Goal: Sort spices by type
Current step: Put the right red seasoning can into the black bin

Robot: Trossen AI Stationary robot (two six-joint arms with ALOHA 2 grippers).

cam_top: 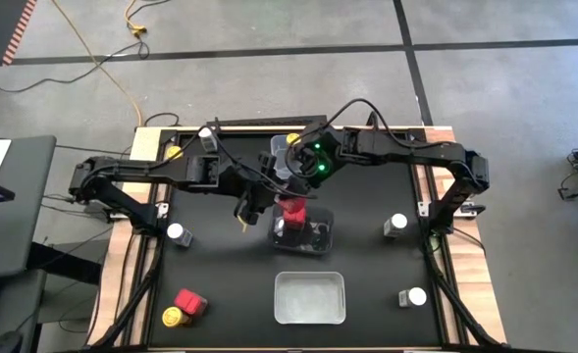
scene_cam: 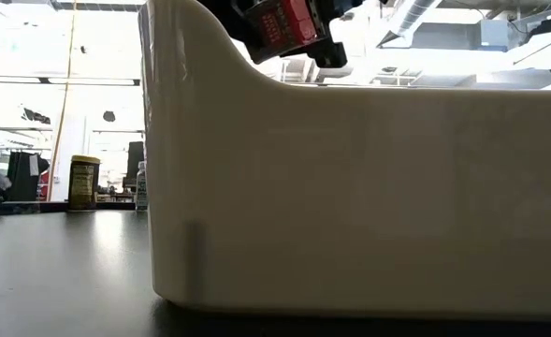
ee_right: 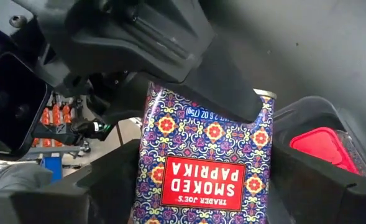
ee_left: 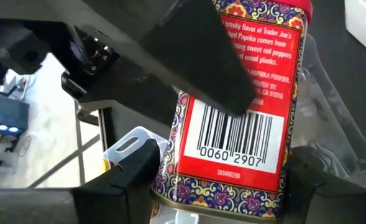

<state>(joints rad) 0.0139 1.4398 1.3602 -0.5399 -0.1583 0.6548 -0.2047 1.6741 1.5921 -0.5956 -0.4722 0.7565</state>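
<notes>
A red boxy tin of smoked paprika (cam_top: pixel 290 208) hangs at the table's middle, over a clear tub (cam_top: pixel 320 235) that has a red-lidded tin (ee_right: pixel 322 146) inside. Both grippers are shut on the hanging tin. My left gripper (cam_top: pixel 274 203) reaches in from the left and my right gripper (cam_top: pixel 296 191) from the far right. The low view shows the tin (scene_cam: pixel 284 23), at the top of the picture, tilted. In the left wrist view it shows its barcode face (ee_left: pixel 235 137); in the right wrist view, its label face (ee_right: pixel 201 186). My left gripper (ee_left: pixel 223 183) pinches the tin between its two fingers, one on each of two opposite faces, near one end (ee_left: pixel 167 180). It comes from the table's left, slanting down. The tin is lifted clear and tilted. One left finger (ee_right: pixel 214 81) lies across the label face. My right gripper (ee_right: pixel 201 193) has a finger at each narrow side of the tin (ee_right: pixel 142 180), coming from the far right and slanting down. One right finger (ee_left: pixel 201 62) lies flat across the barcode face. No gap shows between its fingers and the tin.
A white tub (cam_top: pixel 309 297) stands near the front edge and fills the low view (scene_cam: pixel 350 187). Another clear tub (cam_top: pixel 281 147) is at the far side. White-capped jars (cam_top: pixel 178 233) (cam_top: pixel 396 224) (cam_top: pixel 414 296), yellow-capped jars (cam_top: pixel 174 316) (cam_top: pixel 174 152) and a red tin (cam_top: pixel 190 302) stand around.
</notes>
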